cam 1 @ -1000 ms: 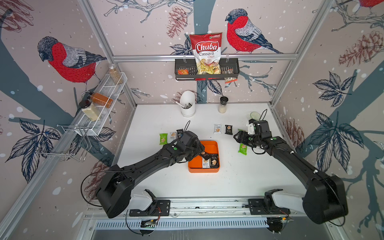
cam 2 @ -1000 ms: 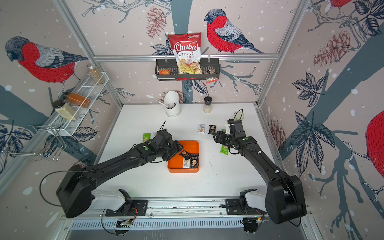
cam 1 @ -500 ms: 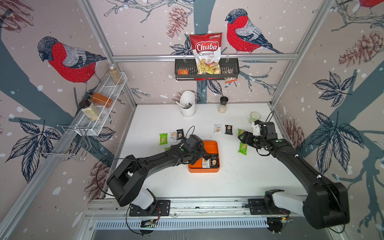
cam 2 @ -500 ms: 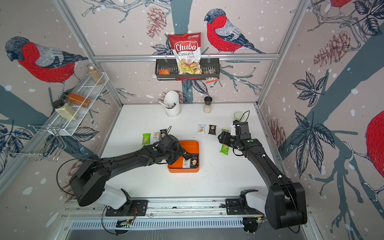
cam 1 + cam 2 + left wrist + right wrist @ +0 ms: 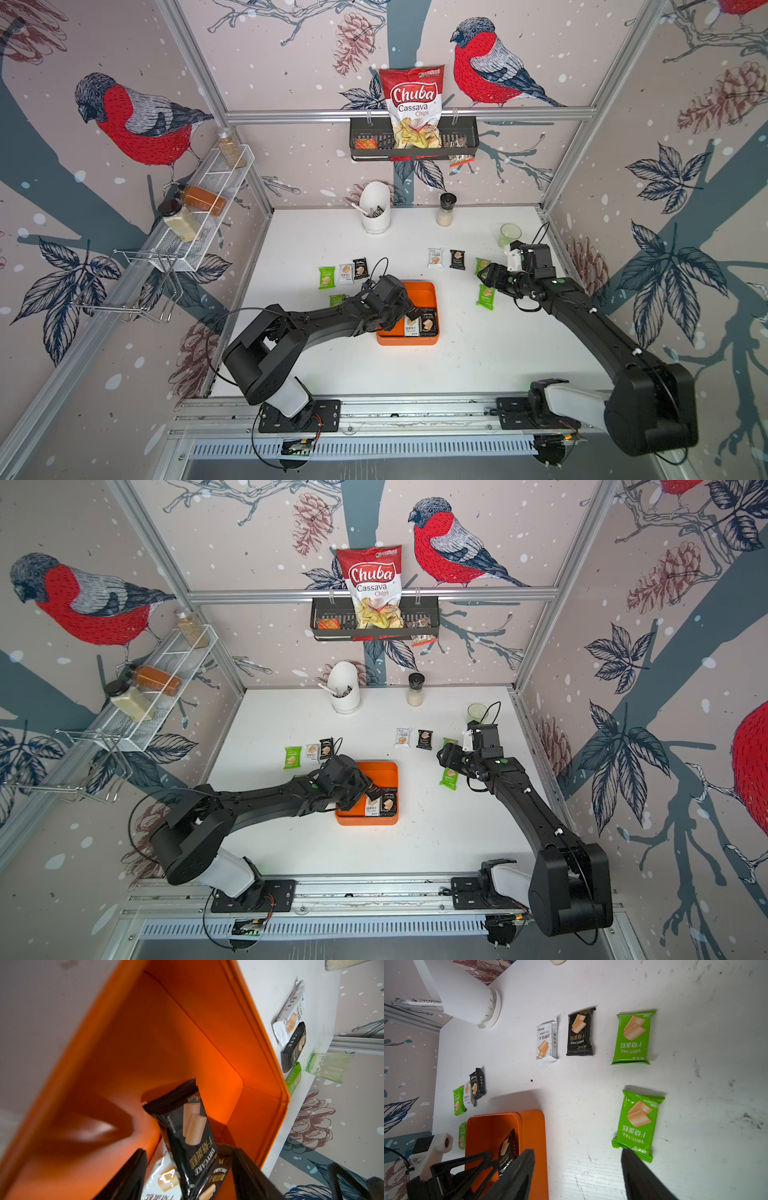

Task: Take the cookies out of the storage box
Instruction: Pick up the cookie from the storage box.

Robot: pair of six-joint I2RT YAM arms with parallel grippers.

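Note:
The orange storage box (image 5: 424, 286) (image 5: 386, 766) sits mid-table. Inside lie a white cookie packet (image 5: 410, 326) and a black one (image 5: 428, 323). A second black packet (image 5: 187, 1126) tilts up on end between the fingers of my left gripper (image 5: 405, 309) (image 5: 188, 1151), whose jaws stand wide and apart from it. Several cookies lie outside: a green one (image 5: 326, 277), a white one (image 5: 345, 273) and a black one (image 5: 360, 268) left of the box, others to its right. My right gripper (image 5: 486, 276) (image 5: 577, 1167) hangs open and empty beside a green packet (image 5: 637, 1122).
A white utensil holder (image 5: 375, 208), a spice jar (image 5: 446, 210) and a green glass (image 5: 510, 235) stand along the back. The black wall basket (image 5: 413, 145) holds the Chuba bag. A white wire rack (image 5: 208, 195) hangs on the left wall.
My left gripper has moved right and down into the box, and a black packet now tilts up between its fingers. The right arm has drawn slightly back toward the right.

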